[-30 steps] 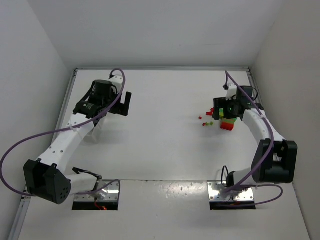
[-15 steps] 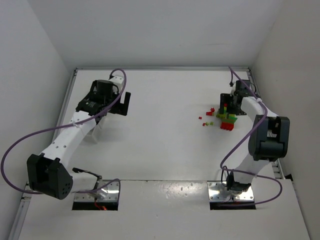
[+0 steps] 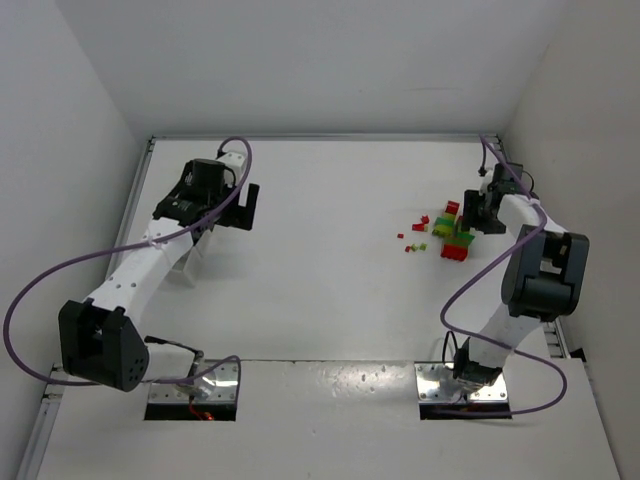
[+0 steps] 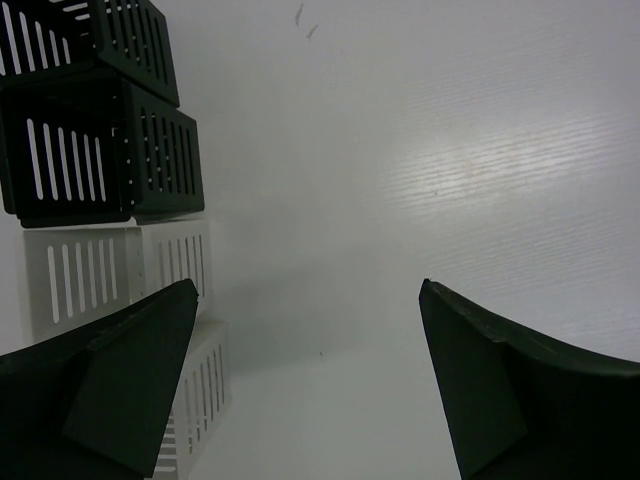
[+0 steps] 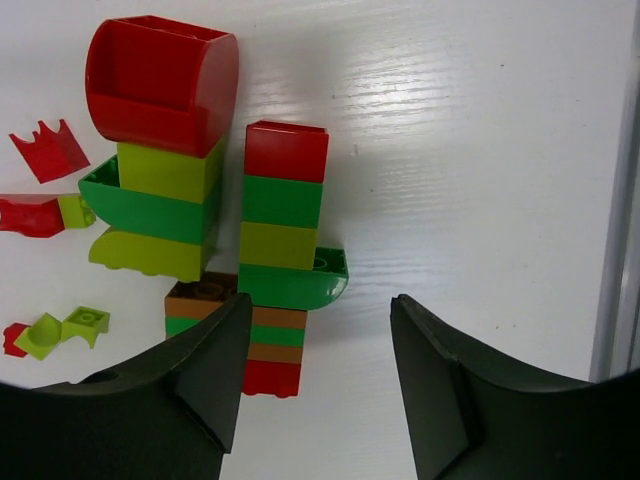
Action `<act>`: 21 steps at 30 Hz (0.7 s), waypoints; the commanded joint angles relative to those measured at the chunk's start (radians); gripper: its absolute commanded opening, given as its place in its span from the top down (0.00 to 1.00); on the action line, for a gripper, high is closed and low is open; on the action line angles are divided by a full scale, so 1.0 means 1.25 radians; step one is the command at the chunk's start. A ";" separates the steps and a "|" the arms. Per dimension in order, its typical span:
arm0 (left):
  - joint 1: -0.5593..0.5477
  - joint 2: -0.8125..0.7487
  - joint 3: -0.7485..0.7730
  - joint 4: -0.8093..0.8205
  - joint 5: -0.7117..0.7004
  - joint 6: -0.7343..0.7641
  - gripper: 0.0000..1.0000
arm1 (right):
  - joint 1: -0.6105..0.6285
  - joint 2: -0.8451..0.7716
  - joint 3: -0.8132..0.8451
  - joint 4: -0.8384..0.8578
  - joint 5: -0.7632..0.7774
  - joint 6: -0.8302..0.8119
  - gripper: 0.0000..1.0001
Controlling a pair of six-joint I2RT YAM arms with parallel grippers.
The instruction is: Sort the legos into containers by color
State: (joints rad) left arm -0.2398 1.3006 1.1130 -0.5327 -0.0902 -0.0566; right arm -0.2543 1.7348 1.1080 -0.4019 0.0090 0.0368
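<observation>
A: Where are the legos vs the right gripper?
B: Stacked dead ahead on the counter, long axis running away from it, near end beside 1 finger. Jaws apart, gripping nothing.
A: Left gripper?
B: Wide open by the containers, well apart from the legos. Right arm's nearer.

The legos are seen to be glossy moulded plastic, with highlights on the red curved block. Beneath the legos, the table is white and smooth (a faint grain is seen, with a soft sheen). Well left of the legos, the containers are slotted plastic: black ones matt, white ones translucent.
</observation>
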 commanded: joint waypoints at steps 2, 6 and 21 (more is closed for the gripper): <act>0.016 0.010 0.003 0.026 0.012 0.004 0.00 | -0.004 0.030 0.040 0.007 -0.044 -0.007 0.43; 0.024 0.019 -0.005 0.026 0.012 0.004 0.00 | -0.004 0.059 0.050 0.015 -0.071 0.000 0.43; 0.060 0.048 -0.020 0.033 0.027 0.011 0.00 | -0.004 0.150 0.093 0.006 -0.080 0.015 0.61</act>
State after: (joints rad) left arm -0.1825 1.3605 1.0954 -0.5209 -0.0704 -0.0532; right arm -0.2596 1.9129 1.1995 -0.4038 -0.0830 0.0517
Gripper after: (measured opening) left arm 0.995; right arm 0.401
